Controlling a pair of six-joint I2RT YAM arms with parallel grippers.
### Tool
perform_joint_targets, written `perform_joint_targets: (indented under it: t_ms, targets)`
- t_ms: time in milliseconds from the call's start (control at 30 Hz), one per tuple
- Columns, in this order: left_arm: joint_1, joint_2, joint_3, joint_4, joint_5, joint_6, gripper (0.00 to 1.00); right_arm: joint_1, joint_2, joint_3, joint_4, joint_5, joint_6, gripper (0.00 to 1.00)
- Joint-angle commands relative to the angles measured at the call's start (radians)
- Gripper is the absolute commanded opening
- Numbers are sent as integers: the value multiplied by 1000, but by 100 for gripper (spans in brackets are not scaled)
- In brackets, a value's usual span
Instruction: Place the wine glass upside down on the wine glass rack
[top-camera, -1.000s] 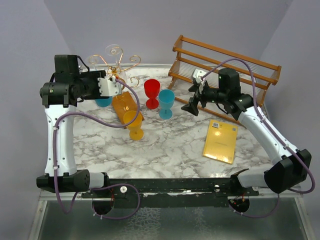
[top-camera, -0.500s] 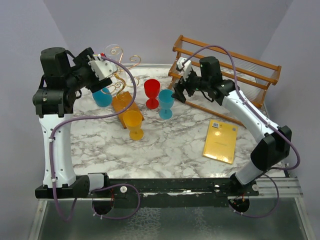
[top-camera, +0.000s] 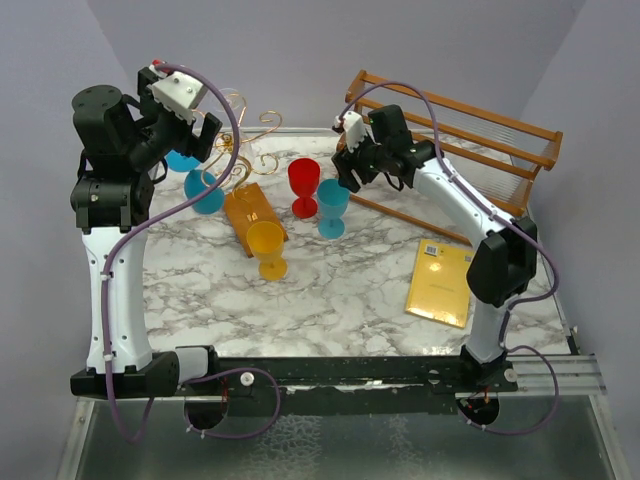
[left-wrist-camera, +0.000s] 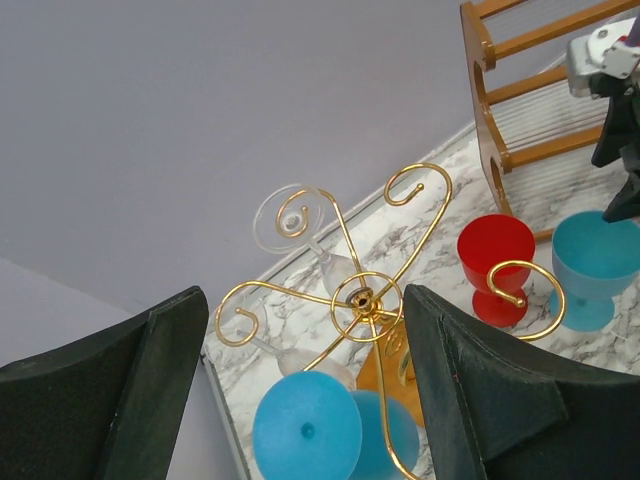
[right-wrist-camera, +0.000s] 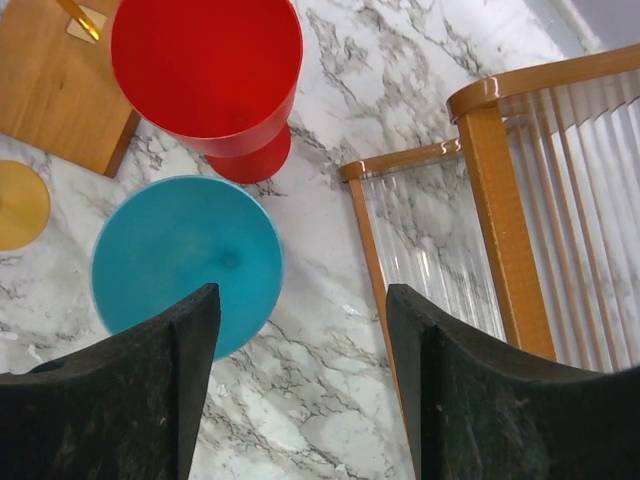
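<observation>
The wine glass rack (top-camera: 243, 128) is gold wire with spiral arms on an orange-brown wooden base (top-camera: 250, 208); it also shows in the left wrist view (left-wrist-camera: 366, 298). A blue wine glass (top-camera: 204, 190) hangs upside down at a near arm, foot up (left-wrist-camera: 305, 430). Two clear glasses (left-wrist-camera: 338, 272) hang on other arms. My left gripper (top-camera: 198, 132) is open and empty, raised above the rack (left-wrist-camera: 305, 305). My right gripper (top-camera: 348, 176) is open and empty (right-wrist-camera: 300, 300), above an upright blue glass (right-wrist-camera: 186, 262) and next to a red one (right-wrist-camera: 208, 68).
A yellow glass (top-camera: 268, 246) stands in front of the rack's base. The red glass (top-camera: 304, 185) and blue glass (top-camera: 332, 206) stand mid-table. A large wooden slatted rack (top-camera: 450, 128) is at the back right. A yellow packet (top-camera: 441, 283) lies at the right.
My left gripper has lifted up and back from the rack, and the blue glass stays on it. My right arm has swung left to above the red and blue glasses.
</observation>
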Motion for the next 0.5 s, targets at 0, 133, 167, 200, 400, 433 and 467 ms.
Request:
perform_joint_targets:
  t_ms: [0,133,167,200,400,433,467]
  targets:
    - [-2,-25,-3,34,20,-49,82,15,56,86,-83,66,11,63]
    - [-1,-27,-7,32,20,-39,82,26,81,103,-110,58,5,57]
    - [-1,-26,-6,35,20,-39,82,29,90,111,-120,59,3,56]
    - [-2,-25,-5,37,20,-38,82,31,99,121,-131,59,2,54]
    - [-2,-21,-19,51,23,-38,82,39,158,182,-194,41,-1,44]
    - [-2,-21,-22,53,23,-37,83,42,167,190,-204,39,-2,42]
    - [-2,-21,-25,53,22,-35,82,44,173,198,-213,39,-3,40]
